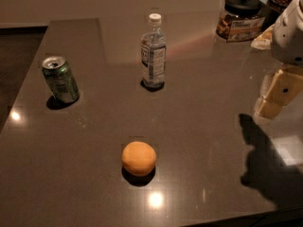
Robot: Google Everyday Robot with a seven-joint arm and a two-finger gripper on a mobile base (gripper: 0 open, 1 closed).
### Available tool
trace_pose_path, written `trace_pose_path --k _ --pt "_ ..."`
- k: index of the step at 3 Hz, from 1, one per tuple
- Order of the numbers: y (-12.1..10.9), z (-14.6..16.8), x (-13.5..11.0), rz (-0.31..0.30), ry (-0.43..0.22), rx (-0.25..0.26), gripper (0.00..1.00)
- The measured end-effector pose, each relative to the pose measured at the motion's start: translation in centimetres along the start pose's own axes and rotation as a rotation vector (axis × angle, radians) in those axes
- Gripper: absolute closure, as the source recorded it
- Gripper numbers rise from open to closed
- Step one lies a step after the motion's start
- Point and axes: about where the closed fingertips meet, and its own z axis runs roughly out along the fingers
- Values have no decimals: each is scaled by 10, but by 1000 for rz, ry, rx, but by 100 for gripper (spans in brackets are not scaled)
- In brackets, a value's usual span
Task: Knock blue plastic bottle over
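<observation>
Shows the claw (278, 94) low at the far right edge, just over the worktop (203, 126), touching nothing, a dark shadow on the surface nearer the front; it is fully open. Places the blue plastic bottle (153, 51) well apart to its left, upright with white cap on, toward the back middle, with a green can (60, 79) farther left and an orange (138, 158) alone near the front edge. Sets a dark-lidded jar (240, 17) at the back right, near the white arm (289, 32) above the claw
</observation>
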Motion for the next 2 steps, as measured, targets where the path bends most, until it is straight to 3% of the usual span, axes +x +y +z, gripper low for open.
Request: trace_pose_path --k 1,2 --pt "0 0 0 0 0 0 0" --pt "-14 8 -9 28 -26 7 0"
